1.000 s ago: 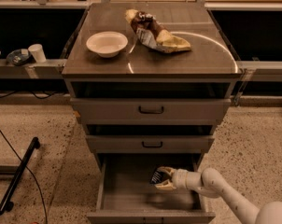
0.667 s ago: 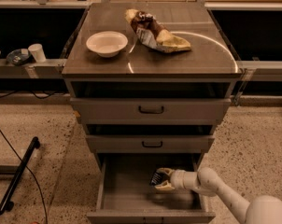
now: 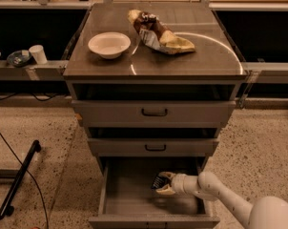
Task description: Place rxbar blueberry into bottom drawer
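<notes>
We saw the rxbar blueberry (image 3: 158,181), a small dark bar, between the jaws of the gripper (image 3: 163,183), which was opening to release it. The gripper reached in from the right and was releasing the bar over the grey tray of the pulled-out bottom drawer (image 3: 134,194), near its middle, though we could not tell whether the bar touched the tray. Above, on the counter (image 3: 182,56), a white bowl (image 3: 109,44) stood left of a snack bag (image 3: 160,32).
</notes>
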Controlling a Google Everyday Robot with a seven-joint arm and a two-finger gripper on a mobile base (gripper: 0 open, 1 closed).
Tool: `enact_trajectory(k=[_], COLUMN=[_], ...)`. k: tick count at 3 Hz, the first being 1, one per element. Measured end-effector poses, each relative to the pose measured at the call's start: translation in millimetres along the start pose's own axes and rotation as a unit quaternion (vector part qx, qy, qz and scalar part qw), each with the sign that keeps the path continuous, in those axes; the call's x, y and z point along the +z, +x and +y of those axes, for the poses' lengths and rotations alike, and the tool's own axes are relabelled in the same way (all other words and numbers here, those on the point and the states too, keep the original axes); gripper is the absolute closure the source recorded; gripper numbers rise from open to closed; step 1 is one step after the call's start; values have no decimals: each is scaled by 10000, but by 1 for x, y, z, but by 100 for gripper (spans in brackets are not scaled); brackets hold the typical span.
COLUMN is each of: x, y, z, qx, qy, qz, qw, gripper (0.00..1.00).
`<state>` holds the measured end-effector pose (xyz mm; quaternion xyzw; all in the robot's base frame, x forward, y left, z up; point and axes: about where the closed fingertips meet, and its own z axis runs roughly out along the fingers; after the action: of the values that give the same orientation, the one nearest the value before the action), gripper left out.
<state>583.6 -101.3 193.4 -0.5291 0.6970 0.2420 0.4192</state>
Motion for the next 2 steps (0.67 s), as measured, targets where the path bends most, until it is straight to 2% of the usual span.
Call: enact_trajectory(k=[2], x=[0], y=[0], z=[0], qx=[0], qy=[0], qz=[0], qw=[10000], gripper=[4])
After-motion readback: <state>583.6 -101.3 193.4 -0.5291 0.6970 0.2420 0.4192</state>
